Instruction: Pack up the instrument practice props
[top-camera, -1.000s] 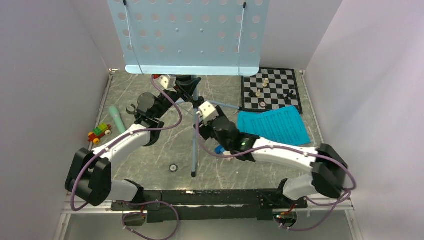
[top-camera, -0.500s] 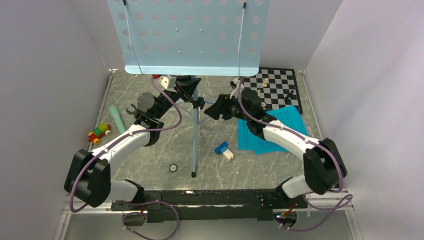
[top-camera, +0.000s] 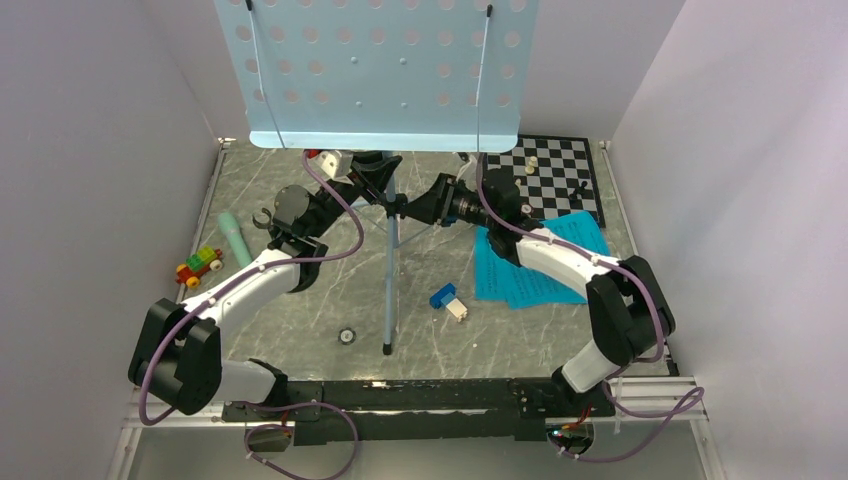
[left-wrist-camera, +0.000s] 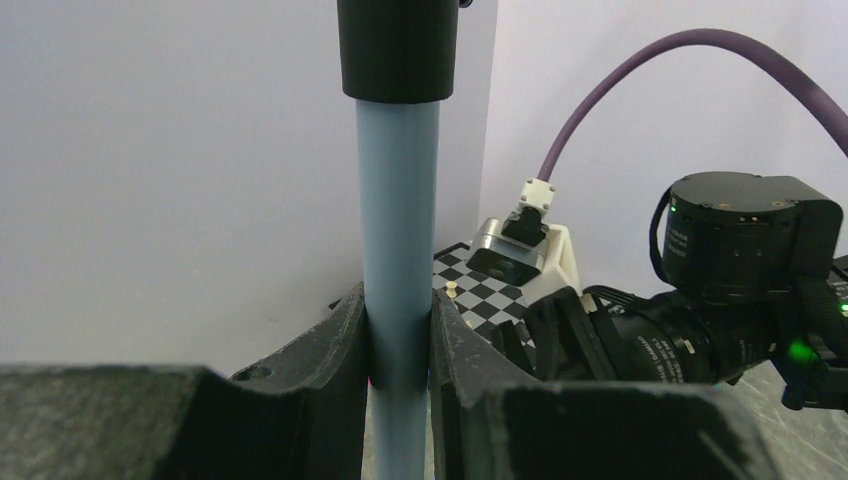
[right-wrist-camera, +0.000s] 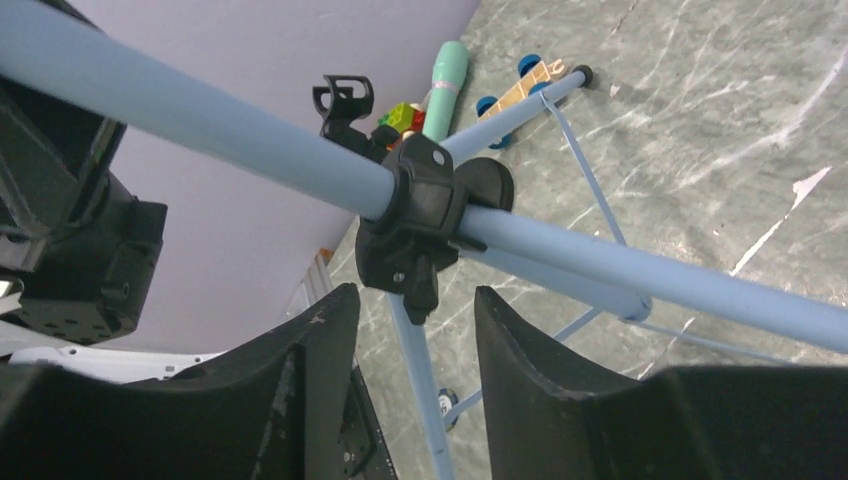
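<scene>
The pale-blue tripod music stand with a perforated desk (top-camera: 380, 75) stands upright at the far middle of the grey marbled table top (top-camera: 300, 320), one leg reaching toward the near edge. The left gripper (left-wrist-camera: 398, 345) is clenched on the stand's pale-blue pole (left-wrist-camera: 398, 230), a black finger pressed against either side of it, just below a black sleeve (left-wrist-camera: 398, 50).

From the right, the right gripper (right-wrist-camera: 412, 305) faces the black plastic hub (right-wrist-camera: 425, 210) where the tripod legs meet the pole. Its fingers (right-wrist-camera: 325, 330) are spread apart and grasp nothing. The lower tip of the hub hangs between them, with a gap on each side.

The two cyan sheet-music pages (top-camera: 545, 265) lie flat on the right, partly under the right arm. Just beyond them sits the black-and-white chessboard with a few pieces (top-camera: 550, 180). The mint-green toy microphone (top-camera: 235, 238) lies at the left edge of the table, with a small multicoloured toy car (top-camera: 198, 265) just near of it. A small blue-and-white block (top-camera: 449, 300) rests between the pages and the stand's near leg.
</scene>
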